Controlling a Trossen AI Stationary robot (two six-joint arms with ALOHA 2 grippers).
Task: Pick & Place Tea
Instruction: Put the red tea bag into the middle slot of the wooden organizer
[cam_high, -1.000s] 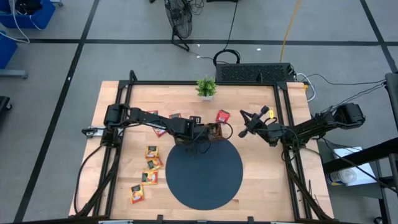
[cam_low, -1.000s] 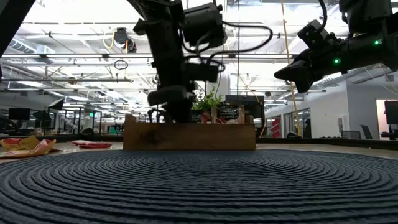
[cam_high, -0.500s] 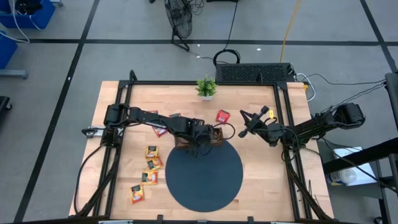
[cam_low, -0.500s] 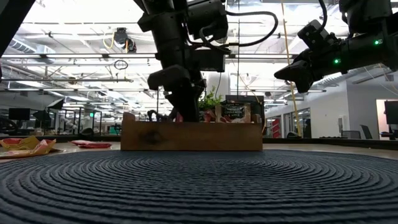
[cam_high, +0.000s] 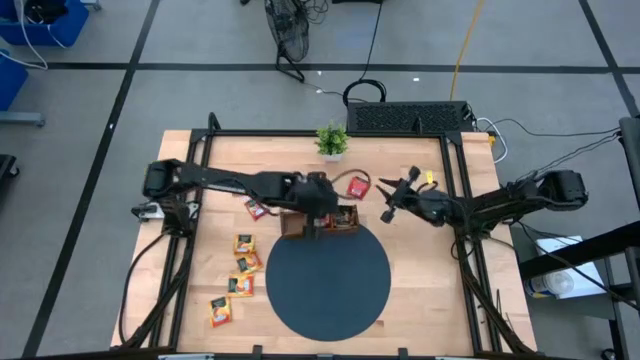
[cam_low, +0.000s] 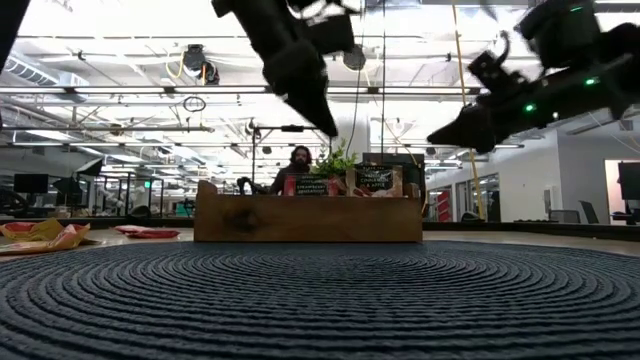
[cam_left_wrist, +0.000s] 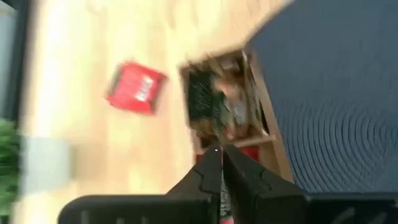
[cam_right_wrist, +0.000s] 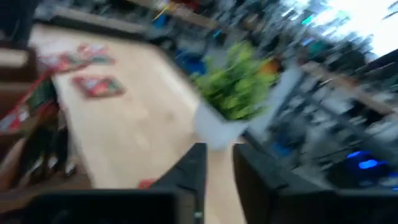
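The left hand hangs above the wooden tray, over the tray's middle part. In the left wrist view its two fingers stand almost together with only a thin slit between them, and nothing is seen held there. The right hand hovers above the bare worktop to the right of the tray. In its own wrist view a narrow gap shows between its fingers, and they grip nothing.

The tray sits at the far edge of the dark round mat, with its long axis running left to right across the worktop. In the low view several tea sachets stand upright on edge in the tray, their tops above its wall and their printed faces turned toward the mat.

A red sachet lies flat on the wood just beyond the tray's right end, near the right hand and turned at a slant to the worktop's edges. More red sachets lie flat to the left of the tray, partly under the left arm. Four yellow-orange sachets lie flat in a loose line left of the mat, the line running from near the tray toward the near left corner.

A small potted plant stands at the far edge of the worktop.
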